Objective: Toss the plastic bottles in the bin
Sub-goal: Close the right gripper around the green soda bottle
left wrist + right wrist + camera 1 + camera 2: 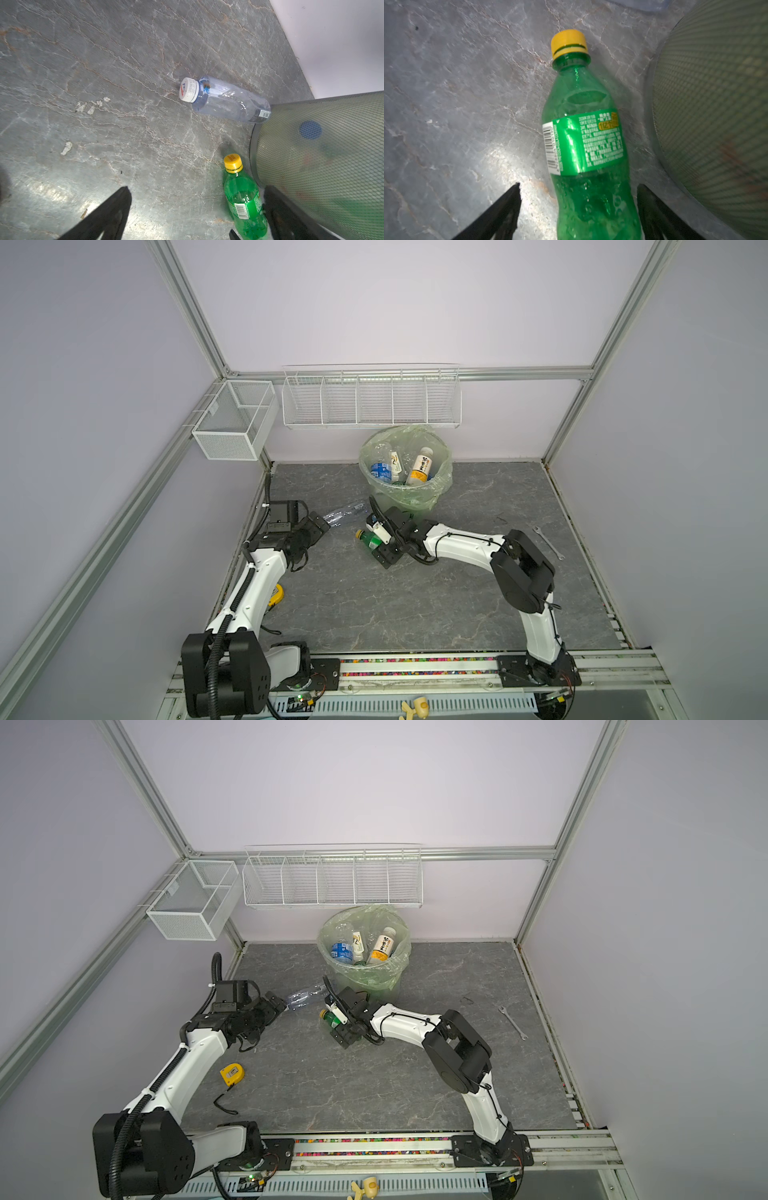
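The bin [399, 501] [365, 984], pale green with a crinkled bag, stands at the back middle. Several plastic bottles lie in it, among them a blue-labelled one [380, 471] and a white-and-orange one [419, 466]. A green bottle [368, 540] [587, 145] with a yellow cap lies on the table in front of the bin. My right gripper [371, 540] [579, 185] is open, its jaws either side of the bottle's lower body, with a gap on one side. A clear bottle [347, 514] [226, 99] with a white cap lies left of the bin. My left gripper [318, 531] [196, 187] is open and holds nothing, a little short of that bottle.
White wire baskets [370, 400] hang on the back wall above the bin, and a mesh basket on the left wall. A wrench [548, 541] lies at the right of the table. A yellow tape measure [232, 1074] lies by the left arm. The bin's mesh wall [716, 104] stands close beside my right gripper.
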`<control>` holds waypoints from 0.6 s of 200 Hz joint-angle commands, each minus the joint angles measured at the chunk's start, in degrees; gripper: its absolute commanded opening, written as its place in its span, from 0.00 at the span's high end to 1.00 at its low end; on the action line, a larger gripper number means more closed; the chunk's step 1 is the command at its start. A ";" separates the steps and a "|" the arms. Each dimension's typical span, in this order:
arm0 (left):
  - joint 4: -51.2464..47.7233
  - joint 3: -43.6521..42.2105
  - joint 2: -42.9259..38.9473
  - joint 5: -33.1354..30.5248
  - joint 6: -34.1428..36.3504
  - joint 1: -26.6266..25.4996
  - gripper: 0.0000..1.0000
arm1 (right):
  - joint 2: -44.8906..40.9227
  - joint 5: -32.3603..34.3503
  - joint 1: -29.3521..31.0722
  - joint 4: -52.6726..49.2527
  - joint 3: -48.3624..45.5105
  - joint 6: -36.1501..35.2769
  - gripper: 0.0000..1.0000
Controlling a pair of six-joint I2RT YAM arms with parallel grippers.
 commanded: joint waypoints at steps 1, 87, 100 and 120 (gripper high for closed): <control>0.10 -0.86 -0.60 -1.24 -0.52 0.49 0.01 | 1.28 -0.34 0.24 0.17 1.29 -1.18 0.10; 0.21 -0.65 -1.05 -1.57 -0.51 0.66 0.00 | 3.02 -2.36 0.16 1.61 1.54 -0.14 0.13; 0.20 -0.79 -1.00 -1.74 -0.33 0.75 0.00 | 3.79 -2.44 0.20 1.56 2.14 0.14 0.19; 0.11 -1.09 -1.05 -1.80 -0.11 0.89 0.00 | 4.85 -2.17 0.16 2.18 2.61 1.14 0.20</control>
